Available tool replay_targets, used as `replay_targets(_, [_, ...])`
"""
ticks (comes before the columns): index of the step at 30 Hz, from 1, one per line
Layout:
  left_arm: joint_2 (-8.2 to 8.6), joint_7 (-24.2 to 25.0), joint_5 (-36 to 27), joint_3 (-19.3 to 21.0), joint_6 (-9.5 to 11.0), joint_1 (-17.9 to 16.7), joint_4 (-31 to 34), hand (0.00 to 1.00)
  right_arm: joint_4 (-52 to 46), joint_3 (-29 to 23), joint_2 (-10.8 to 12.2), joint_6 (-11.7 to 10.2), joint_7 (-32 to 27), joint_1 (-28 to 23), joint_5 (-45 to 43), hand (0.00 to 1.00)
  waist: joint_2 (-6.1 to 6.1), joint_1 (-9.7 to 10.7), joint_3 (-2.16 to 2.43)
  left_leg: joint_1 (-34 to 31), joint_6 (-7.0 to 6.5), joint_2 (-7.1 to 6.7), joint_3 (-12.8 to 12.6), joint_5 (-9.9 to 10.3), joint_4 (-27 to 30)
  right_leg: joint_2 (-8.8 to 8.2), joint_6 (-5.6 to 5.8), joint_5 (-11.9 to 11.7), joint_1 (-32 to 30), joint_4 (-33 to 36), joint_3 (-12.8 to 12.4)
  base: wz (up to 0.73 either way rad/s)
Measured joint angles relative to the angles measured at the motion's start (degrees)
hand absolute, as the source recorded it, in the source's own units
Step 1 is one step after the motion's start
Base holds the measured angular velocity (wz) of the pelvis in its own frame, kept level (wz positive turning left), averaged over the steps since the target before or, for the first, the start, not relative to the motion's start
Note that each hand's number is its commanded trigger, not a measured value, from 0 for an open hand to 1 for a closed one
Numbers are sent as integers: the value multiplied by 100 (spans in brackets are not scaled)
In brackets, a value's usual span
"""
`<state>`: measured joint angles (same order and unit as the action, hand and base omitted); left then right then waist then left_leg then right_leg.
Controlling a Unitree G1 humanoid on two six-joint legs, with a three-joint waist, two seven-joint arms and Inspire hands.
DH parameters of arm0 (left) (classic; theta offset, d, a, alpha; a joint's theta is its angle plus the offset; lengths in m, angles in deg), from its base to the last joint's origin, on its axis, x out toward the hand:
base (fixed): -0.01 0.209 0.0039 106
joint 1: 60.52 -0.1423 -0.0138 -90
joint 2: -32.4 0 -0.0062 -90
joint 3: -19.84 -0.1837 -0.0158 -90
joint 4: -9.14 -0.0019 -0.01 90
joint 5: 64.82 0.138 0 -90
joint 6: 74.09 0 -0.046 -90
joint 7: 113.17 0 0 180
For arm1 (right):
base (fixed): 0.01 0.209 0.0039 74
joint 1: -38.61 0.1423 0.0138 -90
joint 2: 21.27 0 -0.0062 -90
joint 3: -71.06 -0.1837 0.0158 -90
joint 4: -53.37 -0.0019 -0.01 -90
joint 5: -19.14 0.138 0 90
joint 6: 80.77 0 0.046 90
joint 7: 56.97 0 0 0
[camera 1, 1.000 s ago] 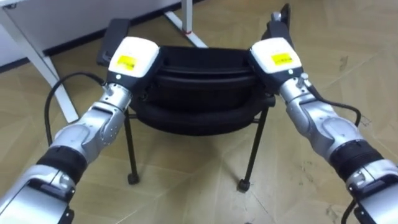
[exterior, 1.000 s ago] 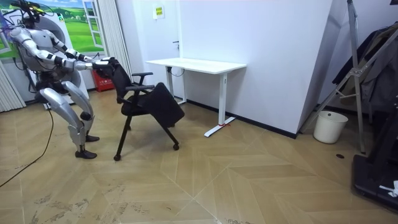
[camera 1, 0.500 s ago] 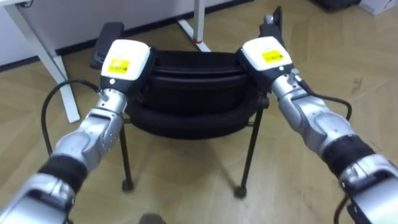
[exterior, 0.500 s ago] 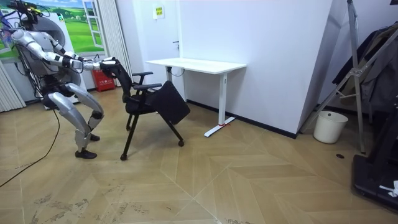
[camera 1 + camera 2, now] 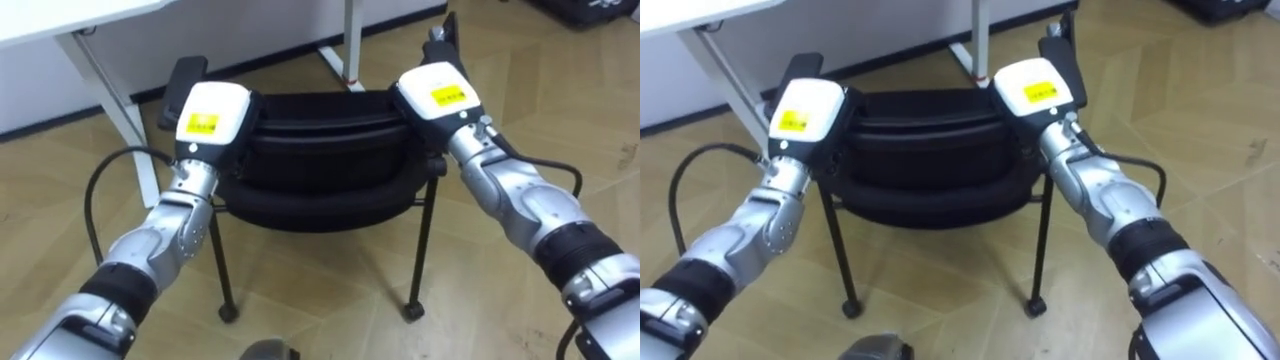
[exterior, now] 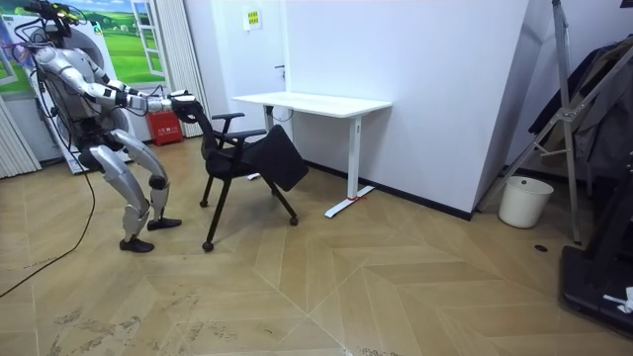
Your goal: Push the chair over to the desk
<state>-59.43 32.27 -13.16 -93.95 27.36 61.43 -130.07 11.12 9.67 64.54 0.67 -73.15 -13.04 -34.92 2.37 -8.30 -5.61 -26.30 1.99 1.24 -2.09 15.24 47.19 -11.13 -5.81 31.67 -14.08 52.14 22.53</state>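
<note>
- Against the wall [image 6: 435, 89] in the room view stands a white desk [image 6: 315, 102].
- Black chair [image 5: 320, 170] stands on the wood floor [image 6: 346, 287] between the robot and the desk, close to the desk.
- Left hand [image 5: 212, 112] rests on the chair's upper left corner and right hand [image 5: 434, 90] on its upper right corner. The fingers are hidden, so their state cannot be told.

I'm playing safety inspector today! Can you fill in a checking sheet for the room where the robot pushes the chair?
Surface: wooden floor.
Job's things: black chair, between the robot and the white desk.
Clutter: white bin by the wall; red object beyond the robot.
Hands: left hand and right hand on the chair's backrest top.
Cables: nothing seen besides the robot's own.
Surroundings: white wall; metal stand at the room view's right.
</note>
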Motion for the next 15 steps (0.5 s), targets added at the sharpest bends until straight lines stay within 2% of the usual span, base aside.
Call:
replay_targets(2, [-60,67,26,-5,-9,-12,61,100,78,-13,67,10,-46,-3,6,100,70,-30,43,-11,-18,-4,-10,10,-27,2,25,13,3,-50,9,5])
replay_targets(4, [-99,141,86,13,-20,-35,131,100,84,-26,123,9,-52,-27,21,100,152,-136,84,50,-92,-11,-75,58,-184,-9,56,21,23,-148,8,-3])
replay_targets(7, [-108,141,156,45,-20,-63,133,100,113,-11,193,21,-105,-59,17,100,234,-250,106,208,-98,-100,-93,60,-409,-50,96,-50,135,-297,2,-3])
replay_targets(8, [-103,137,202,80,-21,-76,133,100,122,-4,214,40,-138,-62,16,100,235,-292,107,261,-119,-128,-94,91,-452,-68,144,-74,182,-323,12,6])
replay_targets(9, [-99,105,226,111,-21,-80,122,100,138,-3,231,65,-155,-52,9,100,242,-317,108,274,-162,-172,-78,204,-448,-104,182,-79,178,-203,6,6])
replay_targets(10, [-89,33,254,138,-20,-78,78,100,151,26,254,100,-160,-19,4,100,237,-341,106,283,-164,-220,-37,273,-411,-184,369,-207,36,175,-52,8])
replay_targets(11, [-89,16,259,150,-18,-78,74,100,154,39,271,128,-162,-10,0,100,216,-351,105,284,-169,-212,-36,320,-359,-208,412,-326,-46,362,-96,7])
replay_targets(12, [-99,-2,268,163,-6,-71,82,100,136,51,298,179,-162,-8,-1,100,184,-413,108,288,-153,-160,8,426,-238,-177,452,-573,-197,693,-227,8])
replay_targets(13, [-111,-11,274,165,-2,-60,84,100,133,50,311,195,-162,-10,5,100,164,-436,101,288,-146,-128,89,475,-185,-173,448,-684,-233,815,-233,8])
replay_targets(14, [-145,-40,300,170,21,-42,47,100,149,47,361,238,-176,-10,15,100,128,-496,83,337,-130,-54,173,563,-113,-154,465,-914,-318,1043,-266,6])
replay_targets(15, [-167,-117,301,171,79,-11,-57,100,187,54,401,301,-222,4,14,100,53,-530,29,431,-146,-17,293,594,-126,-120,503,-1115,-504,1311,-350,0])
